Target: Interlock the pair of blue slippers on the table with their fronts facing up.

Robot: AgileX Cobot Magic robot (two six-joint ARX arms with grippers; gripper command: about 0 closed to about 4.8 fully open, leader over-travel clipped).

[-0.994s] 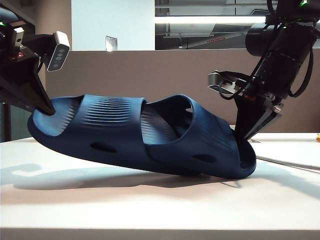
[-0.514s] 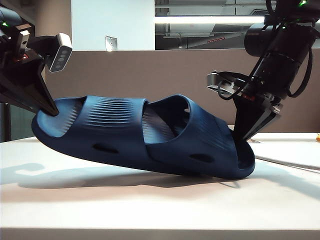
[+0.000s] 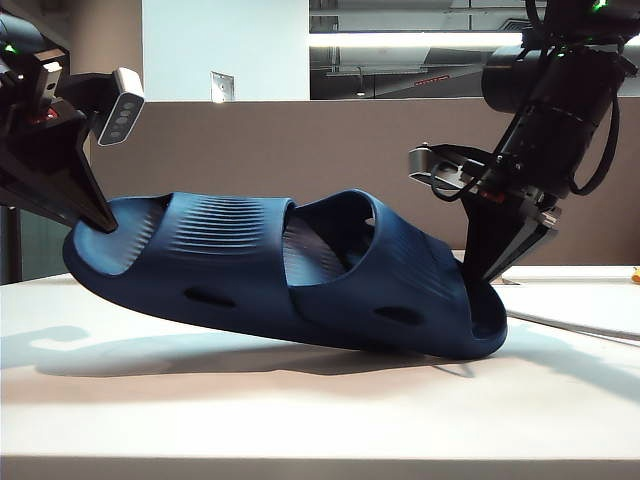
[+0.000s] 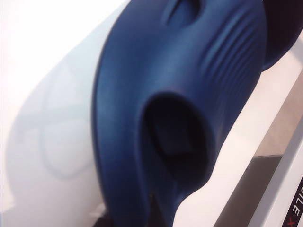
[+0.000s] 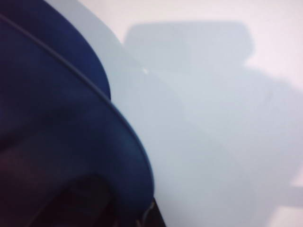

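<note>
Navy foam slippers [image 3: 290, 275] nested, pinched at either end — left gripper [image 3: 100, 215], right gripper [image 3: 478, 277]. Risk: slipping apart if either pinch loosens above table [image 3: 300, 420].

brown-grey divider panel [image 3: 300, 150], ceiling strip light [image 3: 410, 39]

two blue slippers [image 3: 290, 275], two tools, one table [image 3: 300, 420]

Brown-grey divider panel [image 3: 330, 150] behind
</note>
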